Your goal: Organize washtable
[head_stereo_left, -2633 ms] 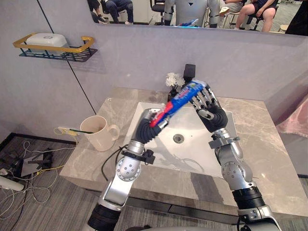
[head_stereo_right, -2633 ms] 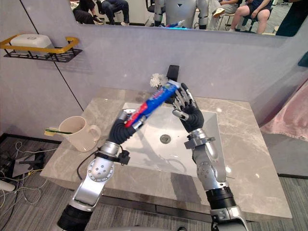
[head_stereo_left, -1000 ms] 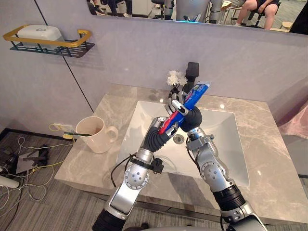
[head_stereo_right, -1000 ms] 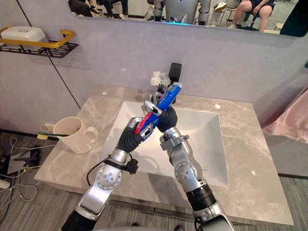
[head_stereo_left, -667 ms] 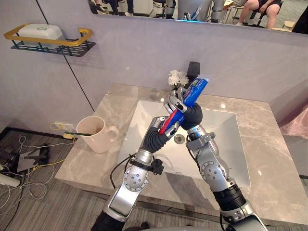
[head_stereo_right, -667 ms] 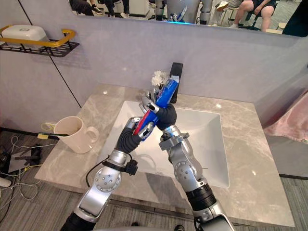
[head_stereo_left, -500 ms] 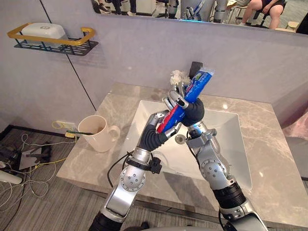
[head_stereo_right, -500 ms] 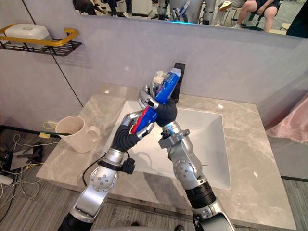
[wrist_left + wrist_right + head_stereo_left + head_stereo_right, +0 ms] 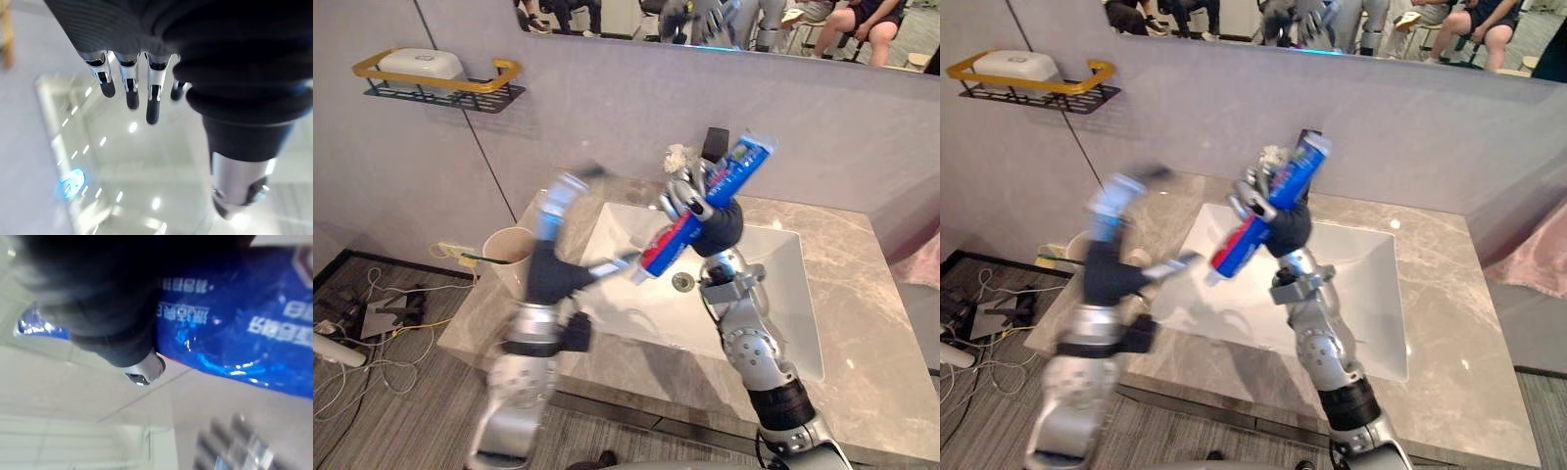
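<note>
Above the mug on the counter's left side, the left hand hovered with fingers straight, holding nothing. Over the sink, the right hand gripped the tilted blue-and-red toothpaste tube.

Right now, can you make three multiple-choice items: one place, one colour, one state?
1. The cream ceramic mug stands: A on the grey marble counter, left of the white sink basin; B in that basin; C on a stool.
2. The wall shelf's rail is: A red; B yellow; C green.
3. The blue-and-red toothpaste tube is: A in the basin; B on the shelf; C gripped by the right hand.
1A, it sits beside the basin; 2B, plainly yellow; 3C, its fingers curl round it; the left hand is empty.
</note>
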### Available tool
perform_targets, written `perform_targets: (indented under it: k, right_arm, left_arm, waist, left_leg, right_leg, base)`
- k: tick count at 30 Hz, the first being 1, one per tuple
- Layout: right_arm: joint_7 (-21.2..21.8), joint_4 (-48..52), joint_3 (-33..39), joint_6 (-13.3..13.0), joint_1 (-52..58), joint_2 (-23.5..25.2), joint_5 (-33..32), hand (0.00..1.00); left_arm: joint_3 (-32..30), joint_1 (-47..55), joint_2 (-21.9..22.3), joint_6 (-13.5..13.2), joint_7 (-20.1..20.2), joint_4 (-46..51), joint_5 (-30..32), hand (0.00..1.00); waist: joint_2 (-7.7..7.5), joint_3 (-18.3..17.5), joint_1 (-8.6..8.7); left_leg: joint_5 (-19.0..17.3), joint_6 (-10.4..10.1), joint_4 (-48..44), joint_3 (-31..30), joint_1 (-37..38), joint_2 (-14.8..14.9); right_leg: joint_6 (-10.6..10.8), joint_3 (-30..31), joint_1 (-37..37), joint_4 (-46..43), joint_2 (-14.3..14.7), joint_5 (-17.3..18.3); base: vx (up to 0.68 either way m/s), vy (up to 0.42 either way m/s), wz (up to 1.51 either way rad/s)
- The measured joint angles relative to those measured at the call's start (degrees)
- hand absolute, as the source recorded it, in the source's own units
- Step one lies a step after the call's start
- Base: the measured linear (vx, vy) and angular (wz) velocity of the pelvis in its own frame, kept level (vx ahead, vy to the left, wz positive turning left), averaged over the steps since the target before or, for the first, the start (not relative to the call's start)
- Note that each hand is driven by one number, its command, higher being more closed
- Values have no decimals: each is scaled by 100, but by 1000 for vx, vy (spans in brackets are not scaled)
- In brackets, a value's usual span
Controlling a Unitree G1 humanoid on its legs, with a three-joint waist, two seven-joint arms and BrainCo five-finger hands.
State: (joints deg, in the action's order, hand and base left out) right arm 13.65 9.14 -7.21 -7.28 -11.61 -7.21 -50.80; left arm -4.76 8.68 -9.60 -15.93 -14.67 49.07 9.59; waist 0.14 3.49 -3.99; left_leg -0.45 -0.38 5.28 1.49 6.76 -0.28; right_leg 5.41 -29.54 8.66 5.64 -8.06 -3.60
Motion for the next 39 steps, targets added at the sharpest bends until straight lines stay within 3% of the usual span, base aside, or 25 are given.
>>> perform_targets:
  k: [6, 11, 13, 17, 24, 31, 39]
  right_arm:
    - [4, 149, 244, 0, 3, 19, 80, 100]
    - [-1, 159, 742, -16, 121, 22, 83, 100]
    - [-2, 159, 869, -24, 222, 24, 83, 100]
    - [-101, 147, 990, -29, 292, 135, 77, 100]
    - [-105, 120, 1091, -48, 293, 238, 72, 100]
    - [-105, 41, 1045, -117, 292, 236, 70, 100]
    - [-109, -2, 543, -119, 126, 237, 157, 100]
  left_arm:
    - [-1763, 533, 412, -29, -215, -191, -268, 0]
    - [-3305, 780, 755, -18, -451, -1459, -761, 0]
    - [-3672, 891, 849, 2, -537, -2073, -978, 0]
    - [-4112, 1024, 1006, 38, -529, -3357, -1678, 0]
    - [-3987, 1283, 1409, 272, 80, -5407, -2714, 0]
    - [-3312, 1273, 1428, 495, 536, -7244, -2740, 0]
    - [-2541, 1248, 1385, 674, 949, -8344, -2503, 0]
  waist:
    - [17, -14, -35]
    - [18, -17, -187]
    - [13, -46, -293]
    - [9, -100, -318]
    - [-28, -137, -323]
    - [-105, -191, -317]
    - [-161, -209, -325]
  left_leg:
    - [-1, -2, 1, -25, -15, 18]
    - [-2, -3, 8, -36, -45, 15]
    - [-2, -3, 9, -33, -75, 17]
    - [-3, -3, 9, -38, -100, 17]
    - [-5, -5, 44, -56, -106, 12]
    - [13, -22, 15, -228, -190, 7]
    - [22, -34, 6, -323, -114, -5]
  right_leg:
    - [0, -17, -3, 0, 11, 0]
    - [-1, -23, -28, 0, 16, 0]
    - [-1, -21, -58, 0, 13, 0]
    - [-1, -26, -80, 0, 4, 0]
    - [3, -36, -80, -1, -5, 9]
    - [37, -223, -77, -1, -5, 81]
    - [38, -329, 6, -6, -16, 81]
  base:
    - [6, -4, 2]
    - [0, 0, 0]
    - [0, 0, 0]
    - [0, 0, 0]
    - [0, 0, 0]
    - [6, -15, 13]
    - [25, 0, 7]
